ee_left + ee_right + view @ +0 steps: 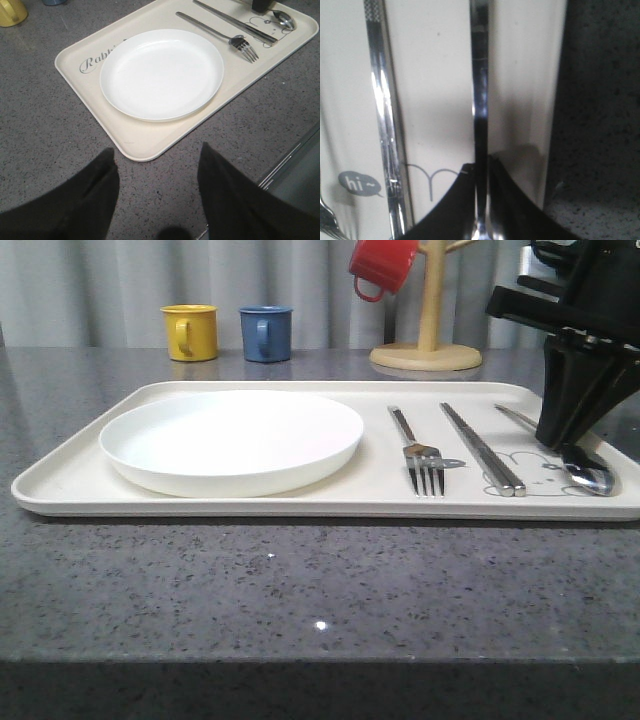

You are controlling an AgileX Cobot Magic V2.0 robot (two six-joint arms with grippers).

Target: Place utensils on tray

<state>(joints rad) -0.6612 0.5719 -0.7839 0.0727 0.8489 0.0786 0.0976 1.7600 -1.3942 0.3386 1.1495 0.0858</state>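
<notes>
Tray (250,506), mugs (190,332) on grey countertop (300,590)

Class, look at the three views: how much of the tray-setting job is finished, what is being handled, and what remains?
Done: the plate, fork and chopsticks lie on the tray. In hand: the right gripper is closed around the spoon handle, with the bowl resting on the tray. Left: release the spoon and withdraw. The left gripper hangs open over the counter.

We see our right gripper (481,200) closed on the spoon handle (480,100) over the tray (435,75), chopsticks (382,110) just beside it, grey counter (600,100) beyond the rim.
</notes>
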